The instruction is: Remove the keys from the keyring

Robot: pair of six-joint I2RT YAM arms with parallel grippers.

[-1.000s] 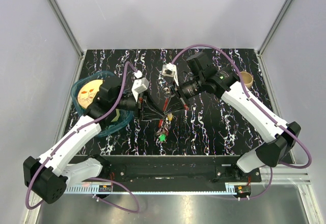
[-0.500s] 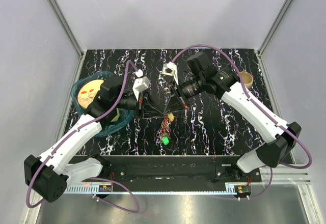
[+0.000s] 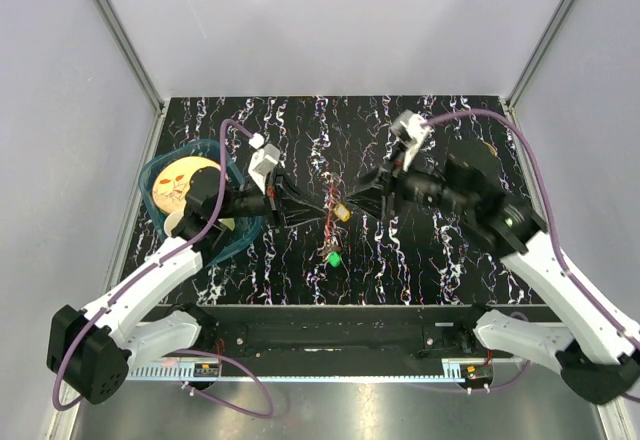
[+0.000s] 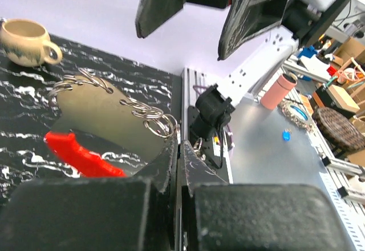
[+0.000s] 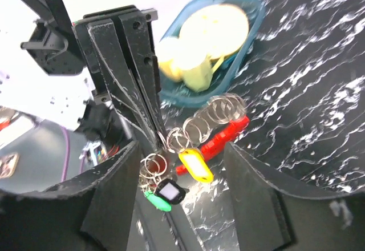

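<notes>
The keyring [image 5: 219, 111] is a chain of grey metal loops with a red piece [image 5: 219, 140] hanging under it, held up over the table. My left gripper [image 4: 178, 142] is shut on one loop at its fingertips [image 5: 157, 128]. The keys dangle below as a yellow-headed one [image 5: 195, 165], a black one [image 5: 171, 192] and a green one [image 5: 155, 201]. My right gripper [image 5: 182, 188] is open, its fingers either side of the bunch and apart from it. From above, the bunch [image 3: 342, 213] hangs between the left gripper [image 3: 322, 207] and the right gripper [image 3: 362, 198], with the green key [image 3: 334, 258] lowest.
A blue tray [image 3: 150, 175] with a yellow plate [image 3: 180, 182] and a yellow cup [image 5: 197, 68] sits at the left, under the left arm. A beige mug [image 4: 25, 34] stands at the table's far right corner. The black marbled table [image 3: 300, 125] is walled on three sides.
My right gripper has opened and let go of the bunch, and its arm has swung back to the right. The left gripper has shut, and the bunch now hangs from it alone.
</notes>
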